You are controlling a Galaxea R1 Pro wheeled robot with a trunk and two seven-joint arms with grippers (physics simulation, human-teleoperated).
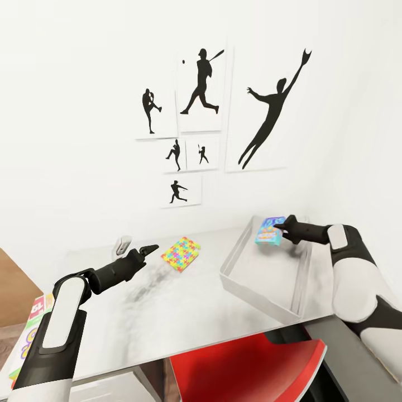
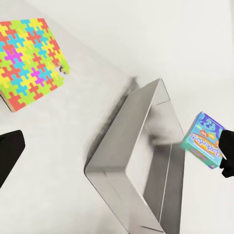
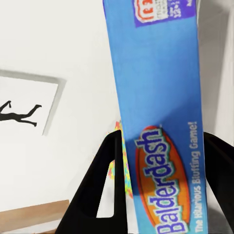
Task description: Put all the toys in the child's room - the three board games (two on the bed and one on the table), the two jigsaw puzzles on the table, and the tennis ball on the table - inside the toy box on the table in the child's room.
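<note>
**Toy box empty; first board game held over it**

Left gripper [image 1: 149, 249] hangs above the surface [image 1: 167, 312], left of the toy box [image 1: 262, 290]; fingers spread open. Jigsaw puzzle [image 1: 181, 253] lies left of the box, untouched. Box interior: bare. Right gripper [image 1: 281, 225] pinches the board game [image 1: 269, 231] above the box's far end. Both wrist views read its title, Balderdash [image 3: 161, 185]. Judged: early stage.

Count: 1 jigsaw puzzle box [image 1: 181, 253], 1 Balderdash board game box [image 1: 269, 231], 1 metal toy box [image 1: 245, 279], 1 red chair [image 1: 245, 371], 6 baseball silhouette posters [image 1: 201, 84], 2 grippers: left gripper [image 1: 149, 249], right gripper [image 1: 281, 224].
</note>
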